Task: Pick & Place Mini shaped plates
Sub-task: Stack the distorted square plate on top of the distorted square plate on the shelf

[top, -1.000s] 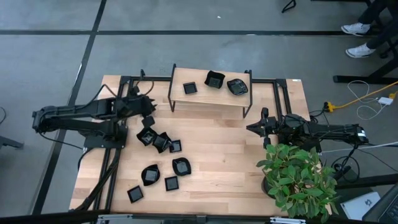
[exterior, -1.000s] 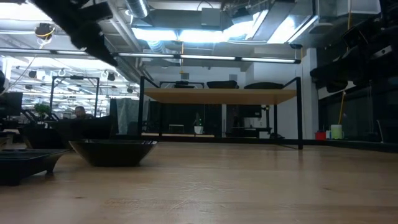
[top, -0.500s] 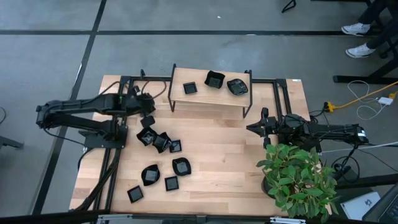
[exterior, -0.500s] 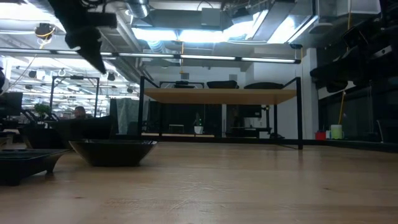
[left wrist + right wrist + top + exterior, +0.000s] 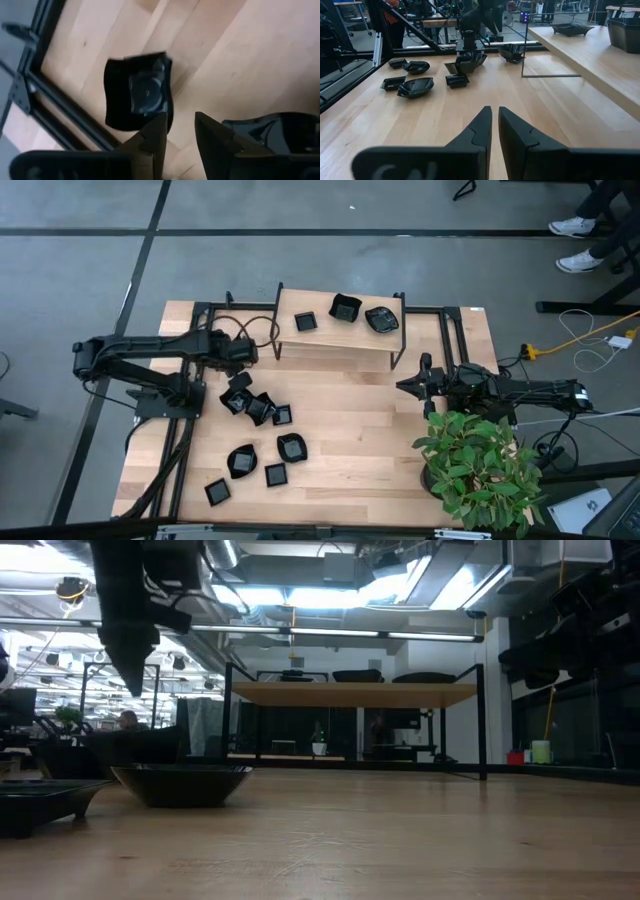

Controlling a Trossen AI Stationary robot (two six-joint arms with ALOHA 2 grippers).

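We see the left gripper reaching over the table near the left leg of the small raised shelf, above the far end of the cluster of mini shaped plates. In the left wrist view its two fingers stand a little apart with nothing between them, so it is released. Just past the fingertips lies one square plate flat on the wood, its corners turned diagonal to the wood boards, next to the black frame rail at the table edge. A second dish lies beside the fingers.

The plates have no real long axis; most lie flat, hollow side up. The cluster lies in the left half of the table: a tight touching group near the gripper, then two rounded ones and two small square ones more apart toward the near edge. Three more plates stand on the shelf top in a row.

The right gripper waits at the right side beside the plant, its fingers nearly closed and empty. The middle of the table between both arms is bare wood, with free room.
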